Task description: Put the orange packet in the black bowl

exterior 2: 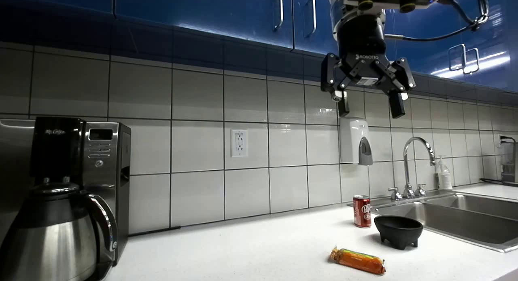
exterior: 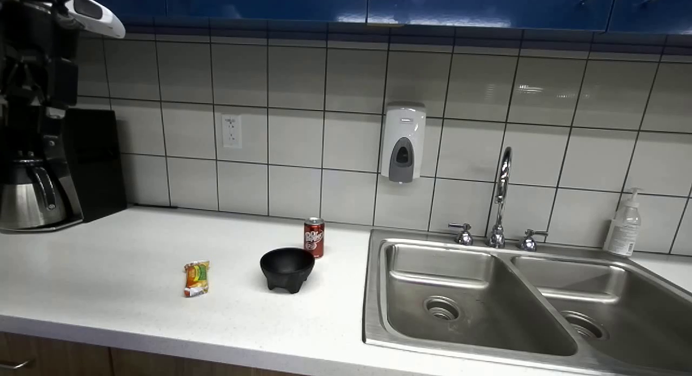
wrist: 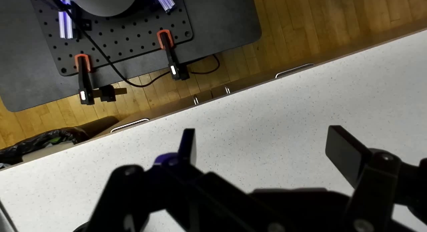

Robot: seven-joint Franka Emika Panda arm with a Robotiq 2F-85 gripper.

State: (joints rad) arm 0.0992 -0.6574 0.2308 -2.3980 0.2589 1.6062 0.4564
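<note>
The orange packet (exterior: 196, 278) lies flat on the white counter; it also shows in an exterior view (exterior 2: 358, 261). The black bowl (exterior: 287, 269) stands upright on short feet, with the packet to one side; it shows again in an exterior view (exterior 2: 398, 231). No packet shows in the bowl. My gripper (exterior 2: 370, 107) is high above the counter, its fingers wide apart and pointing down. In the wrist view the gripper (wrist: 262, 138) has only bare counter between its fingers. The packet is out of the wrist view. A dark curved edge at its bottom left cannot be identified.
A red can (exterior: 314, 238) stands right behind the bowl. A steel double sink (exterior: 373, 311) lies beside them. A coffee maker (exterior 2: 107, 151) stands at the counter's far end. A soap dispenser (exterior: 403, 140) hangs on the tiles. Blue cabinets (exterior 2: 202, 14) hang above.
</note>
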